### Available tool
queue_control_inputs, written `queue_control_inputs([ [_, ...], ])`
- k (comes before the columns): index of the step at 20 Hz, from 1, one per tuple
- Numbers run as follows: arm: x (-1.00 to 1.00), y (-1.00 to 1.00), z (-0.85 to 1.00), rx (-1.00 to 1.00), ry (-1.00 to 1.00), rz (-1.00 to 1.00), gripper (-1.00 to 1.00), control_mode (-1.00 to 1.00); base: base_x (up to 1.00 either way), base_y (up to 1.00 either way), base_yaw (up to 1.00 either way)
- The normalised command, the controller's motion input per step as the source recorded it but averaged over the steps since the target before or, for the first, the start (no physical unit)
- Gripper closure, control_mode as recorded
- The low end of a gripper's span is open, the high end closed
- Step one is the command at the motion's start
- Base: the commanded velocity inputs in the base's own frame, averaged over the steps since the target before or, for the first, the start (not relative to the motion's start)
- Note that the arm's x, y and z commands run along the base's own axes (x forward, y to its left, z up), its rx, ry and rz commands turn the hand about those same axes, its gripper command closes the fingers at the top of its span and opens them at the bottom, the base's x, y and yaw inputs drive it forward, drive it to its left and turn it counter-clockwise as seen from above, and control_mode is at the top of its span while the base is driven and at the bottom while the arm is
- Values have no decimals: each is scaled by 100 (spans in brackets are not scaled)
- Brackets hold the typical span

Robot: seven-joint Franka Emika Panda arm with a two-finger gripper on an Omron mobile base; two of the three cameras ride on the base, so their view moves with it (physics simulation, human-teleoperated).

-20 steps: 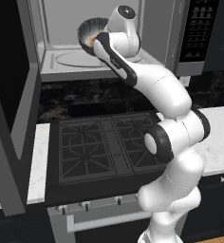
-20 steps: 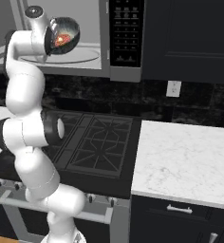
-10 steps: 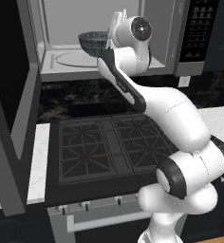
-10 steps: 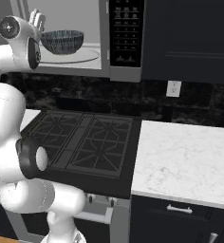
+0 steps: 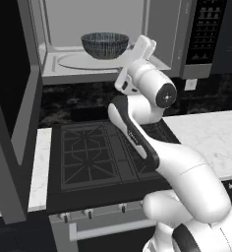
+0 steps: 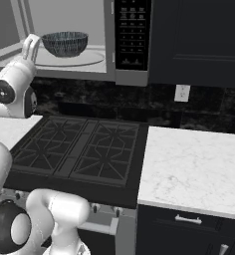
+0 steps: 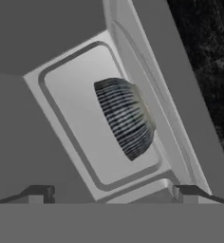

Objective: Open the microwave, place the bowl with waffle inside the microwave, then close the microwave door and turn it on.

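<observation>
Now the gripper (image 7: 114, 193) stands with its two fingertips far apart and nothing is between them. It is just outside the front edge of the microwave (image 5: 194, 39), and in the left base view the gripper (image 5: 143, 49) is just beside the bowl, on the side of the black button panel (image 6: 131, 35), apart from it. The bowl (image 5: 104, 45) sits upright inside the microwave, on the round turntable (image 5: 73, 60) in the light grey cavity. I cannot tell from these pictures what is inside the bowl, because its inside is hidden. The microwave door (image 5: 12, 113) is swung fully open, away from the cavity. Below the microwave is the dark stove top (image 6: 74, 152), and beside it a white marble counter (image 6: 196, 172)
</observation>
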Motion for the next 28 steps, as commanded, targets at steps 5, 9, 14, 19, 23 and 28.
queue_control_inputs([
  [5, -100, 0, 2, -16, 20, -9, -100, -100, 0, 0, 0],
  [9, -92, 0, 0, -40, 44, -7, -100, -100, 0, 0, 0],
  [14, -63, 0, -17, -45, 39, -4, -100, -100, 0, 0, 0],
  [19, -16, -17, -51, -43, 16, -1, -100, -100, 0, 0, 0],
  [23, 0, -5, -70, -43, 2, -3, -100, -100, 0, 0, 0],
  [28, -1, 0, -62, -44, 0, -2, -100, -100, 0, 0, 0],
])
